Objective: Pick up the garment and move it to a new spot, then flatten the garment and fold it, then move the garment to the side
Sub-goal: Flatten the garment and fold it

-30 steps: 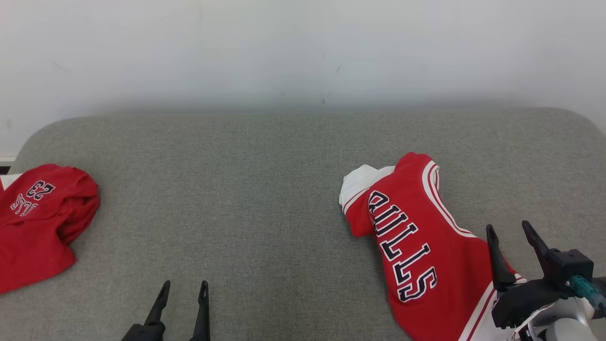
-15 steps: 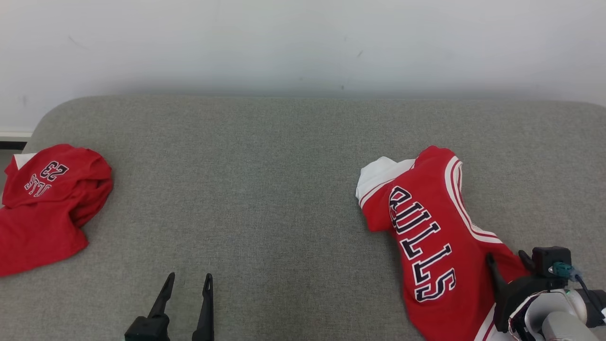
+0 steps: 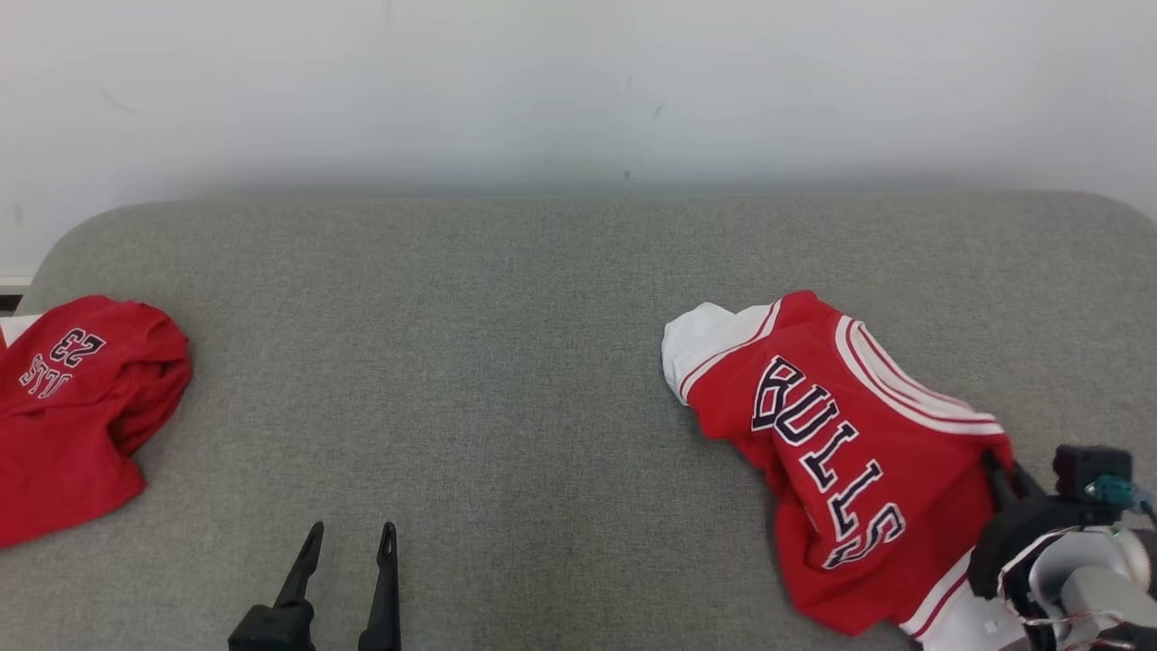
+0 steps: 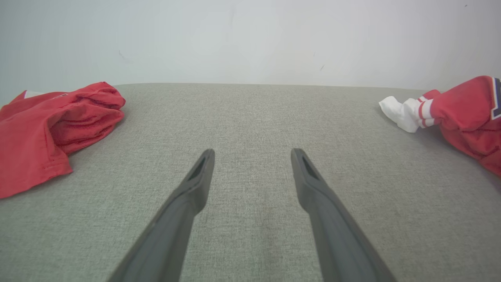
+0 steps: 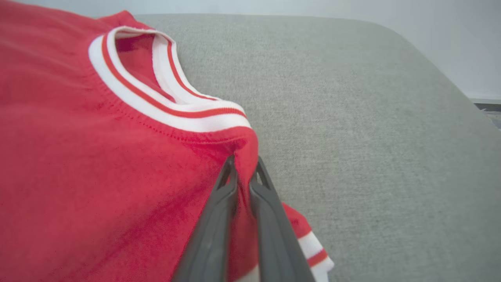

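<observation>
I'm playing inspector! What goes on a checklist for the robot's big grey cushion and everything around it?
surface: grey fabric cushion, rounded corners.
job's things: red Bulls jersey, crumpled, on the robot's right side.
clutter: second red garment, bunched at the left edge.
grippers: left gripper open above the cushion; right gripper shut on a pinch of the jersey beside its striped trim.
cables: thin wires and a teal plug at the right wrist.
surroundings: white wall behind, with a few small marks.
</observation>
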{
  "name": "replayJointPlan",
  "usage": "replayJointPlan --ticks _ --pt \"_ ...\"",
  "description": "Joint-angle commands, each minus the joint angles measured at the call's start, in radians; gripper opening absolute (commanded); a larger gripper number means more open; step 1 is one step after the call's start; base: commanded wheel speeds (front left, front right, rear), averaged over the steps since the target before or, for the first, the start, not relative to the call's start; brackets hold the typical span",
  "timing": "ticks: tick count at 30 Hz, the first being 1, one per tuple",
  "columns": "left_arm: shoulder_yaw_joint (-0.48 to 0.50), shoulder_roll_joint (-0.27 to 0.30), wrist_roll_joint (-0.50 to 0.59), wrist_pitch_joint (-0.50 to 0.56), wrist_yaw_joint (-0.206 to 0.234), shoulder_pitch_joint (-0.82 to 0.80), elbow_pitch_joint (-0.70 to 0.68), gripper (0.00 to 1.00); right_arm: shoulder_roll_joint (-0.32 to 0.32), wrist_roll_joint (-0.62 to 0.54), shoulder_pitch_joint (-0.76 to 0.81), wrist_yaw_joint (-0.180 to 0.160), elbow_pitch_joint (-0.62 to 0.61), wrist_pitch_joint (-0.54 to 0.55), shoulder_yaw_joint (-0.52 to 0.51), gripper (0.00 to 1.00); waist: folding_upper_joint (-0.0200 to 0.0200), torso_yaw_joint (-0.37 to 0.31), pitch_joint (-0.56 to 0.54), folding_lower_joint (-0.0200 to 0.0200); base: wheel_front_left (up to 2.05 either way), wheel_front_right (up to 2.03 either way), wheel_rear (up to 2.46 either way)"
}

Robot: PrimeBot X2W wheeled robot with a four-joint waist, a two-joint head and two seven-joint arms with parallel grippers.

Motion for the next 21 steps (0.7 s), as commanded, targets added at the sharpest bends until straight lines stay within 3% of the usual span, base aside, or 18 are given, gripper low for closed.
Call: replayJointPlan --ticks 1,10,21 --pt "0.004 -0.001 0.001 -0.003 0.000 0.004 0.000 1.00 -0.015 0.010 -0.018 -0.003 -0.004 -0.012 -0.007 0.00 -0.0001 -0.007 -0.007 -0.0001 0.00 0.00 0.00" --pt "0.017 -0.003 0.000 -0.003 -0.001 0.022 -0.009 1.00 -0.069 0.044 -0.029 -0.003 -0.086 -0.041 -0.032 0.00 -0.0001 -0.021 -0.020 -0.0001 0.00 0.00 0.00" --pt "0.016 -0.005 0.001 -0.003 -0.003 0.029 -0.005 1.00 0.015 0.042 -0.016 -0.003 -0.357 -0.042 0.046 0.00 -0.0001 -0.022 -0.045 -0.0001 0.00 0.00 0.00"
